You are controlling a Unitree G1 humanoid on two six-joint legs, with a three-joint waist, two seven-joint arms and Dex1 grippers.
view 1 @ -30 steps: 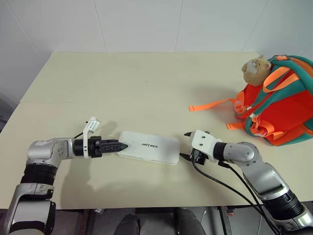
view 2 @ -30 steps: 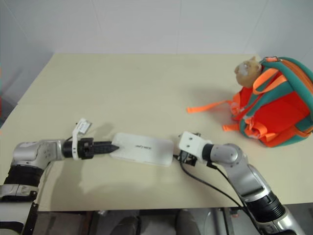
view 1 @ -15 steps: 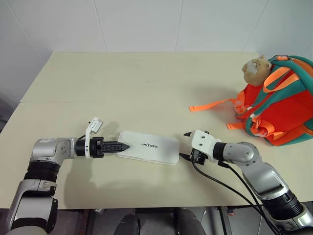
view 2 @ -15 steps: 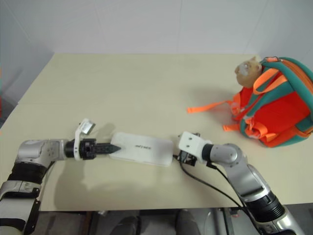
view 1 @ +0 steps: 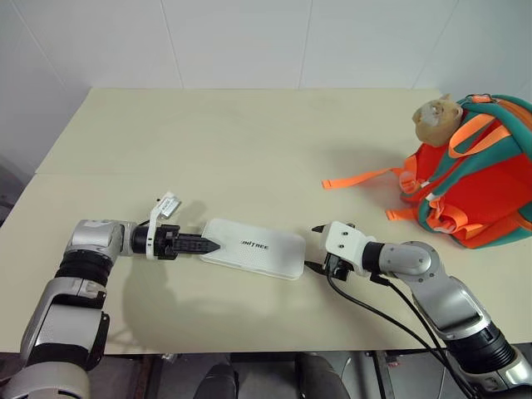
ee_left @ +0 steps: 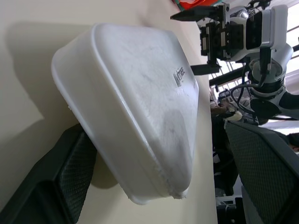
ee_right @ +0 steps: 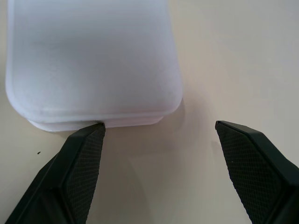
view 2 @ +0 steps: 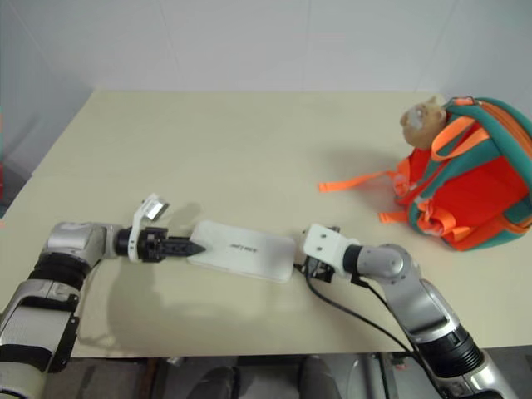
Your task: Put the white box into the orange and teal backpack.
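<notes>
The white box (view 1: 253, 249) lies flat on the table near the front edge, lettering up. My left gripper (view 1: 208, 247) points right at the box's left end. In the left wrist view the box (ee_left: 135, 102) sits between its open fingers (ee_left: 60, 182). My right gripper (view 1: 314, 247) is open just off the box's right end. In the right wrist view the box's rounded end (ee_right: 88, 56) lies ahead of one finger (ee_right: 79, 163), while bare table lies ahead of the other. The orange and teal backpack (view 1: 478, 191) stands at the far right of the table.
A tan plush toy (view 1: 436, 116) hangs at the backpack's top. An orange strap (view 1: 357, 177) trails from the backpack across the beige table (view 1: 233, 141) toward the middle. A white wall stands behind the table. A black cable runs along my right arm (view 1: 440, 291).
My left forearm has swung inward and the left gripper has turned slightly, its tips staying at the box's left end. The box has turned slightly; the right arm and backpack have not moved.
</notes>
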